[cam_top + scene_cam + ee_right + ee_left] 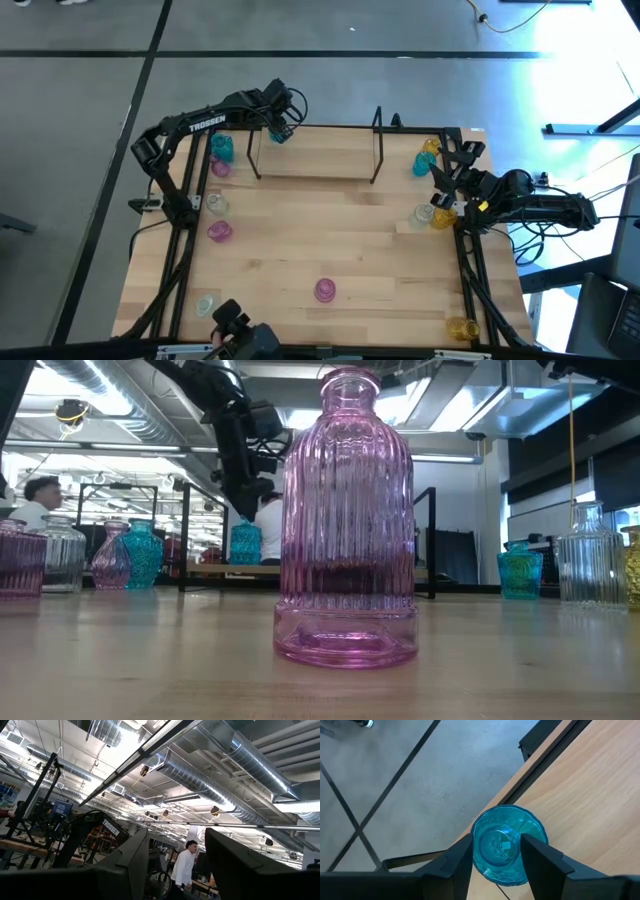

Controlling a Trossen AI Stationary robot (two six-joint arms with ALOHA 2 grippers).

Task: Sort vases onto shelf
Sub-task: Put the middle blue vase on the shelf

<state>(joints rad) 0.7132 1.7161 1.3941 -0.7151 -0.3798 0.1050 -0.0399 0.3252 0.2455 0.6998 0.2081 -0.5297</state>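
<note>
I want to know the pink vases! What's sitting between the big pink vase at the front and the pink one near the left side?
Nothing: in the high view, bare table separates the front pink vase from the left pink vase.

The high view looks straight down on the whole desk (pixel 330 240); the low view sits at desk level (very near a pink vase (pixel 346 520)), both sharing the shelf (pixel 318 160).
</note>
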